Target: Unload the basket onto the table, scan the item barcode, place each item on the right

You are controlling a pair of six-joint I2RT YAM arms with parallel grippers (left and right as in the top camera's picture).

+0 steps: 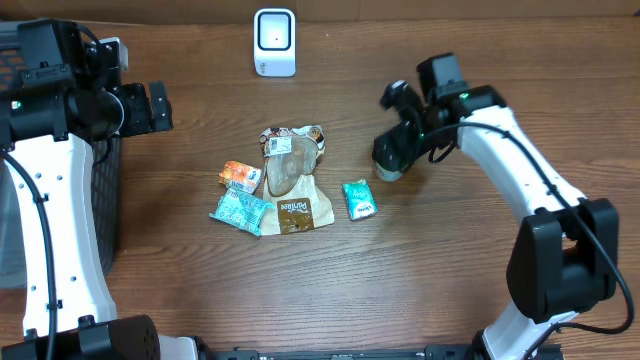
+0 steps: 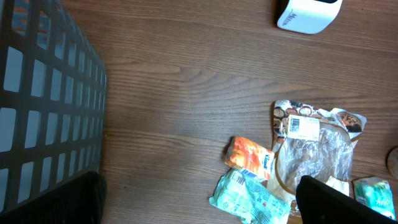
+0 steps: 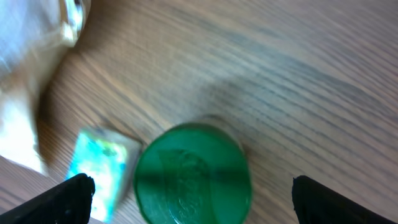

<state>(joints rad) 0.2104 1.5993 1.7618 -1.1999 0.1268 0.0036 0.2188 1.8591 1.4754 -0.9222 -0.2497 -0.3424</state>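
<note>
A round container with a green lid (image 3: 193, 174) stands on the wooden table, right of the pile of packets. My right gripper (image 3: 193, 190) hangs open directly over it, one black finger (image 3: 73, 198) on each side and well apart from the lid. In the overhead view the container (image 1: 387, 166) shows just under the right gripper (image 1: 398, 140). The white barcode scanner (image 1: 274, 42) stands at the back middle of the table. My left gripper (image 2: 194, 202) is open and holds nothing, above bare wood by the basket; overhead it sits at the far left (image 1: 152, 108).
A pile lies mid-table: an orange packet (image 1: 240, 176), a teal packet (image 1: 240, 210), a brown and clear bag (image 1: 290, 178) and a small teal packet (image 1: 359, 199). A black mesh basket (image 2: 43, 93) stands along the left edge.
</note>
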